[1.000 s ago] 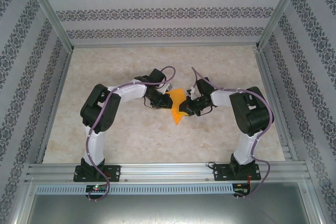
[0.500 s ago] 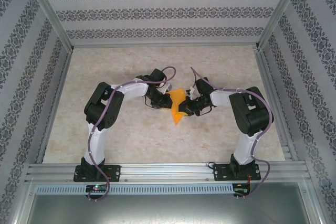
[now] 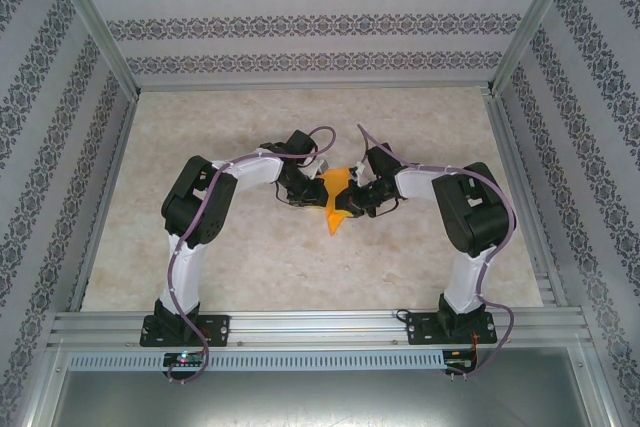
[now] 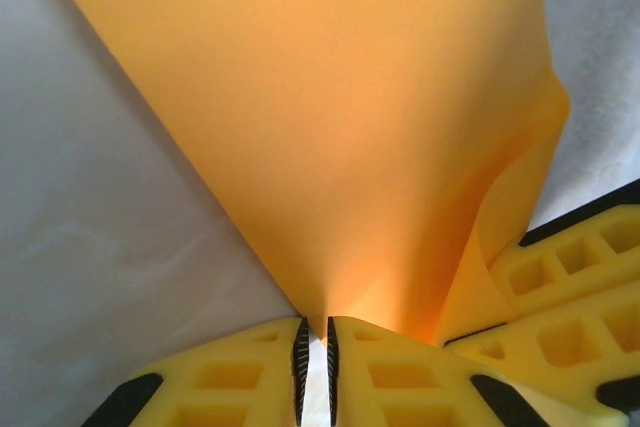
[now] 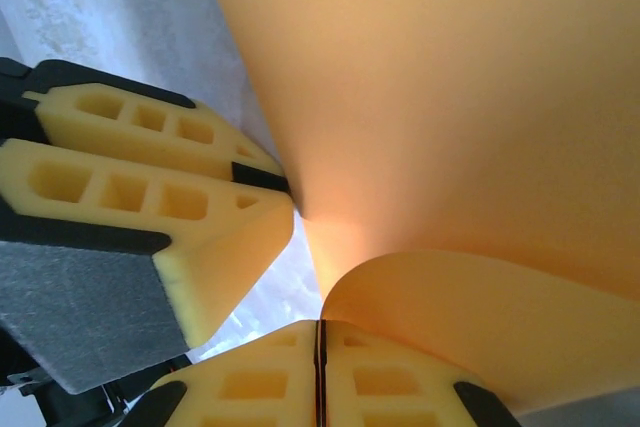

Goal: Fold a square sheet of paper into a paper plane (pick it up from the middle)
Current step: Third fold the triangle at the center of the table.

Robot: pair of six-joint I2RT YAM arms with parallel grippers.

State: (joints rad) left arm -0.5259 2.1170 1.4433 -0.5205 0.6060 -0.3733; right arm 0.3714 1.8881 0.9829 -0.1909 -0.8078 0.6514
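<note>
The pale marbled bench [image 3: 200, 127] stretches between patterned walls [image 3: 40, 97], with most of its surface bare. The left arm [image 3: 190, 212] and the right arm [image 3: 470, 212] both bend inward from their bases at the near edge, and their wrists nearly meet around the middle of the bench.

Between them lies the orange-yellow sheet of paper [image 3: 335, 199], resting on the surface and creased so that it narrows to a point towards the near side. Close up it is plain and unmarked [image 4: 330, 127] – one broad panel, with a second layer curling out beside it [image 5: 480, 297].

The left gripper [image 4: 314, 332] is slightly open at the paper's corner, which tapers down into the thin slit between its yellow fingers [image 4: 240, 377]. The right gripper [image 5: 321, 332] is clamped on the curled layer's edge – its pads [image 5: 390, 382] pressed flat together. The two grippers sit just beside each other.
</note>
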